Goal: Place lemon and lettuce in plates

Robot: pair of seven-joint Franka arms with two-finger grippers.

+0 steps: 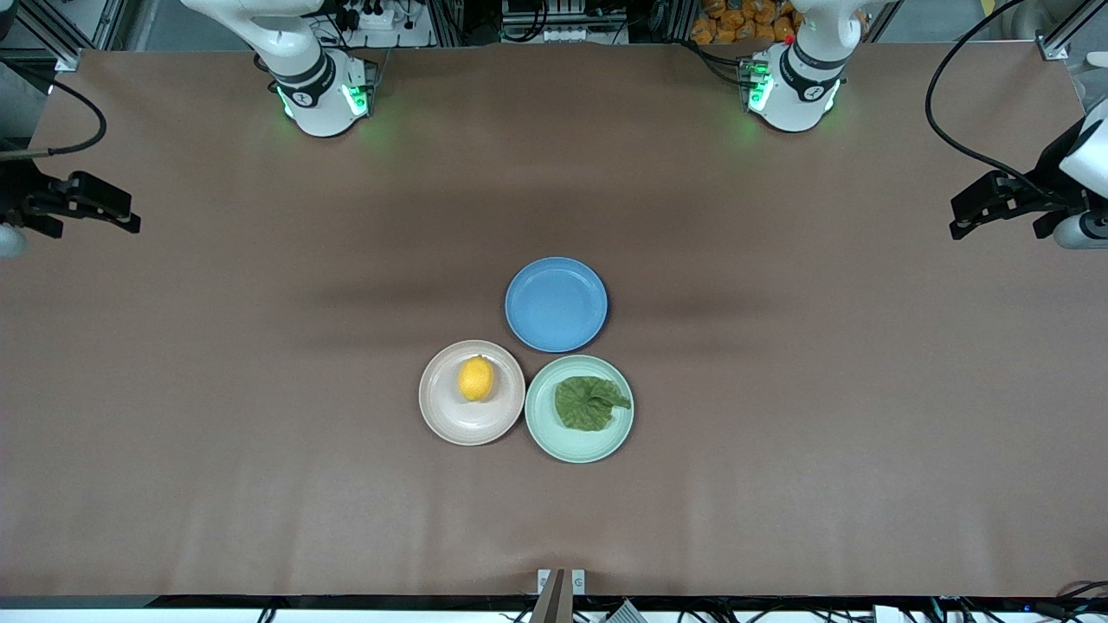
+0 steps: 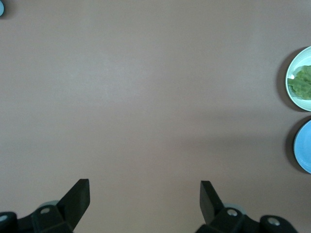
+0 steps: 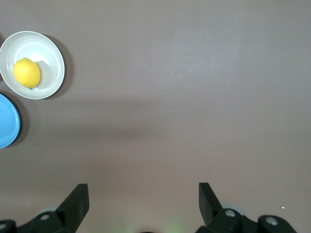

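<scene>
The lemon [image 1: 476, 378] lies in the beige-pink plate [image 1: 467, 426]. The lettuce [image 1: 590, 402] lies flat in the mint green plate [image 1: 571, 447] beside it, toward the left arm's end. My left gripper [image 1: 956, 216] is open and empty, up over bare table at the left arm's end, well away from the plates. My right gripper [image 1: 132, 215] is open and empty over bare table at the right arm's end. The left wrist view shows the open left gripper [image 2: 145, 187] and the lettuce [image 2: 302, 82]. The right wrist view shows the open right gripper [image 3: 143, 187] and the lemon [image 3: 26, 73].
An empty blue plate [image 1: 556, 304] sits close to both other plates, farther from the front camera. It also shows in the left wrist view [image 2: 305, 145] and the right wrist view [image 3: 7, 121]. Brown table surface [image 1: 260, 433] spreads all round the three plates.
</scene>
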